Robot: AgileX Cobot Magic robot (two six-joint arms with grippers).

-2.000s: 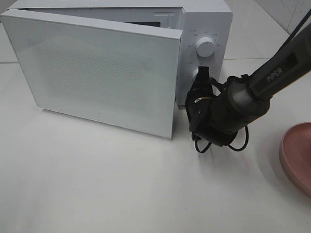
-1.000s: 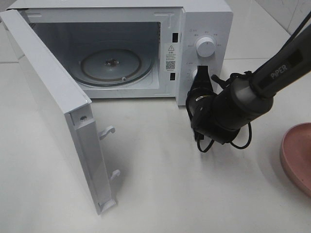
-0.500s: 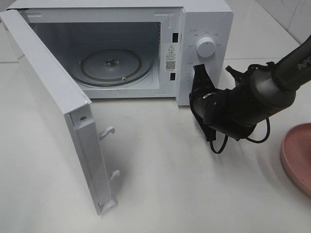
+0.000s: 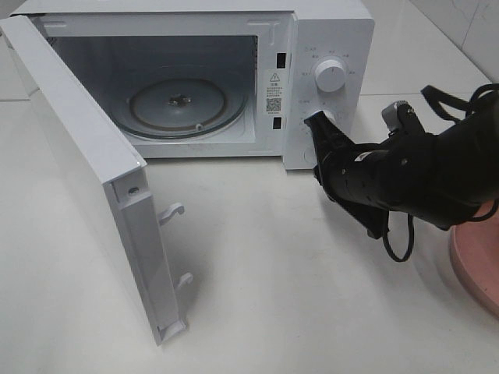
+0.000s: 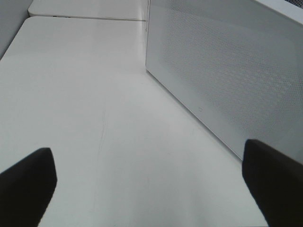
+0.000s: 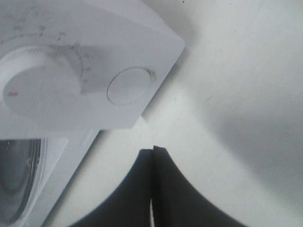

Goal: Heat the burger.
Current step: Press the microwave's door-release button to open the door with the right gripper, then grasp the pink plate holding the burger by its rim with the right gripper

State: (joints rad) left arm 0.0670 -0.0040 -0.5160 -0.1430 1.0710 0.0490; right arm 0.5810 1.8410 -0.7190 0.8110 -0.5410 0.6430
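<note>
White microwave (image 4: 331, 31) stands with door (image 4: 78, 171) wide open, turntable (image 4: 178, 104) bare: loading is the step in hand. Right jaws, shut on nothing, sit by the round button (image 6: 129, 86) and must open to fetch the burger (in no view). Left jaws gape, empty. One microwave, one pink plate (image 4: 477, 257), no burger seen.

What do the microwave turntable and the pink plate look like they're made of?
Turntable: probably clear glass with a glossy finish. The centre hub shows through it and its rim catches the light.
Pink plate: opaque and matte, with a thick rounded rim. It could be plastic or glazed ceramic, and the look alone doesn't settle which.
</note>
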